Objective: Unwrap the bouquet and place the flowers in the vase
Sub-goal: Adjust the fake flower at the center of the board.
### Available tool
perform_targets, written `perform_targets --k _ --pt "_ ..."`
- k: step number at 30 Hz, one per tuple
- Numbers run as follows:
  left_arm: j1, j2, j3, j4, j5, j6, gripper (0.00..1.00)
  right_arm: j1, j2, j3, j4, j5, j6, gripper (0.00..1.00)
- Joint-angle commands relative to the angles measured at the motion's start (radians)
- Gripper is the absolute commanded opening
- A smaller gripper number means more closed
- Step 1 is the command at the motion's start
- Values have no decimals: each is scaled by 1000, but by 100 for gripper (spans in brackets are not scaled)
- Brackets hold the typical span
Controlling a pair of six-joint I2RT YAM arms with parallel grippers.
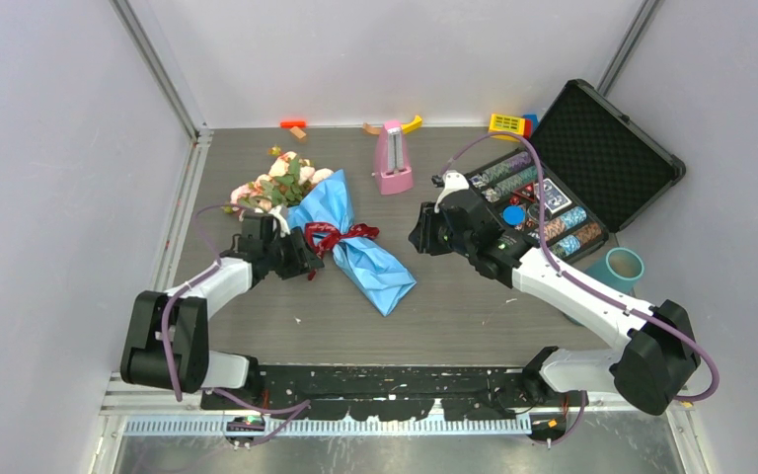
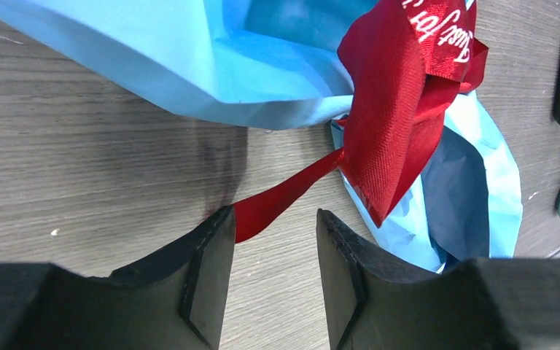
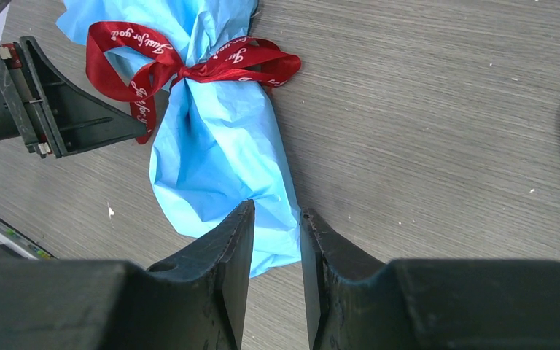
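Observation:
The bouquet lies on the table in its blue paper cone, tied with a dark red ribbon. Its pink and peach flowers point to the far left. My left gripper is low at the bow's left side and open. A loose ribbon tail runs between its fingertips, next to the left one. My right gripper is to the right of the cone, open by a narrow gap and holding nothing. The teal vase stands at the right, beside the right arm.
A pink metronome-shaped object stands behind the bouquet. An open black case with poker chips sits at the back right, next to the vase. Small toys lie along the back edge.

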Motion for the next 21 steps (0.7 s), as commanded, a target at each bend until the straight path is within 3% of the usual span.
perform_targets --k 1,8,17,21 --pt "-6 22 36 55 -5 39 47 -2 4 0 72 -8 15 35" --pt "-19 57 25 152 36 41 41 -10 39 -34 145 -60 59 34" --pt "-30 71 14 174 36 24 4 -47 159 -73 225 -189 121 39" --pt "-31 39 1 166 29 3 0 -74 220 -70 232 -245 122 42"
